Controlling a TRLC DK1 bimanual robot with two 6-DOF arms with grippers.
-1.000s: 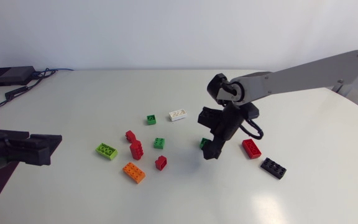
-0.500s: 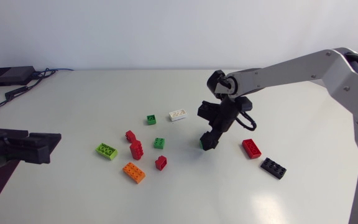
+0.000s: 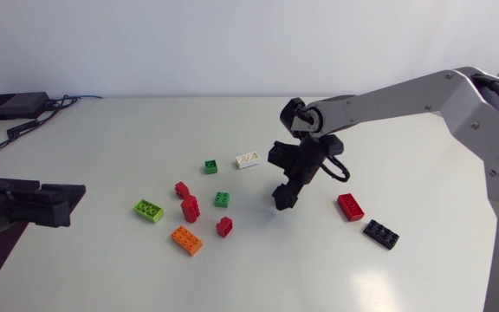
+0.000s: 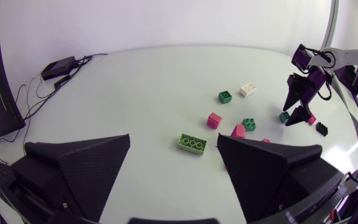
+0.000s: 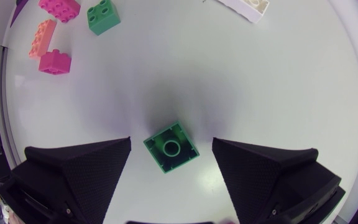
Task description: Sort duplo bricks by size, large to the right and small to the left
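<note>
1 small green brick [image 5: 171, 147] on desk [image 3: 423, 173], studs down, square, corners diagonal to right gripper [image 3: 283, 201]. Lies between its jaws; jaws apart, touching neither side. Left gripper [image 4: 174, 138] jaws apart.

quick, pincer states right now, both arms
Left pincer: open, holding nothing.
Right pincer: open, with the small green square plastic brick lying between its fingers, not gripped.
</note>
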